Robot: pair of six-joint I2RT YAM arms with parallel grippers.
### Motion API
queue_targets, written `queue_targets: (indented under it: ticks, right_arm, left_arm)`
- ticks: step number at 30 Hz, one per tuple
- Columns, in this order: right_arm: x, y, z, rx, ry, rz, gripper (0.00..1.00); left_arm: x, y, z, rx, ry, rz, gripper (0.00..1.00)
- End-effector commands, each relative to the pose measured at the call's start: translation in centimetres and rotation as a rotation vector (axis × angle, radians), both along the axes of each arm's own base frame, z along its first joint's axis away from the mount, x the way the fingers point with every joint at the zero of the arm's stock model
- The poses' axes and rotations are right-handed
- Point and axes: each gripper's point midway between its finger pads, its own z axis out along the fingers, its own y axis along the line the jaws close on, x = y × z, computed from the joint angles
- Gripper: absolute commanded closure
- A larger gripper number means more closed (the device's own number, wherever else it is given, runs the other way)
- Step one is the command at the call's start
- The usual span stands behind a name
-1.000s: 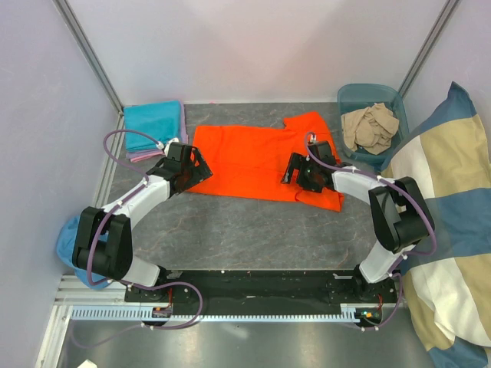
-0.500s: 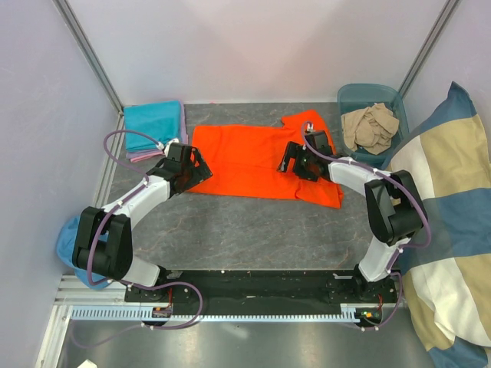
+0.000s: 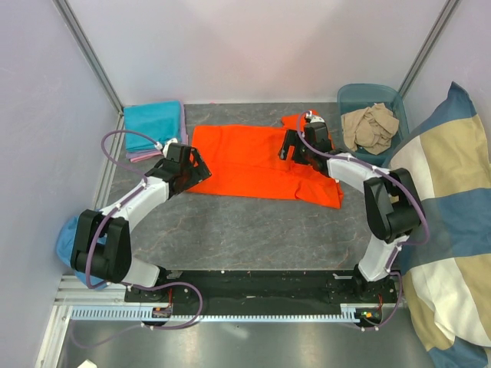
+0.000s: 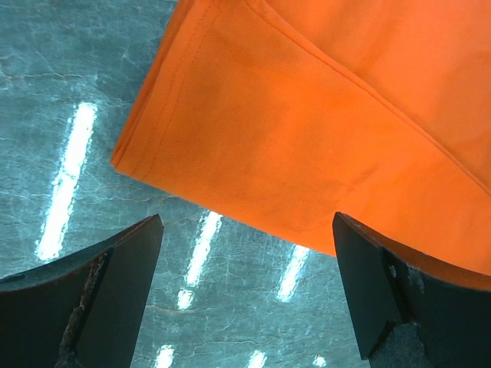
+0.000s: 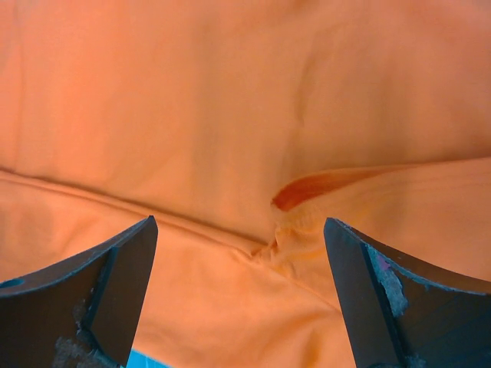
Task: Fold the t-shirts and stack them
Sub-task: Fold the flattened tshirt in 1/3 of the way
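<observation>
Both arms are stretching forward, jaws gaping empty: left gripper (image 3: 199, 170) is hovering beside the tee's (image 3: 245, 157) corner, right gripper (image 3: 288, 146) over its far-right cloth.

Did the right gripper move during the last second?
Yes. The right gripper went toward the far wall, drawing level with the teal bin.

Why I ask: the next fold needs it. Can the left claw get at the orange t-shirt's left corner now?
Probably yes: the left claw hangs open just above that corner of the orange t-shirt, and nothing lies between them.
</observation>
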Motion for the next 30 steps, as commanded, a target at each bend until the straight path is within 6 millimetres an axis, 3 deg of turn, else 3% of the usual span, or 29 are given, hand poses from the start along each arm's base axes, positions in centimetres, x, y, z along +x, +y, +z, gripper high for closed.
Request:
queue_targets:
  ticks: [1,7,12,23,30]
  right_arm:
    - [-0.8,-1.1,4.8,-0.018,-0.125,-0.007,0.02]
    - [-4.8,-5.5,2.8,-0.152,-0.006,-0.136,0.02]
    - [-6.2,-8.9,0.7,-0.292,0.063,-0.246,0.02]
    - [-6.4,-9.0,-3.8,-0.345,0.165,-0.22,0.02]
    - [-7.5,-8.7,-6.9,-0.355,0.252,-0.184,0.02]
  left_arm:
    - [0.3,1.0,1.2,0.056,-0.047,0.008,0.0]
    - [0.3,1.8,0.3,0.084,-0.02,0.033,0.0]
    - [0.5,2.3,-0.1,0.096,-0.007,0.049,0.0]
    - [3.2,3.2,1.5,0.143,-0.036,0.071,0.01]
    - [4.3,3.4,0.5,0.188,0.002,0.071,0.04]
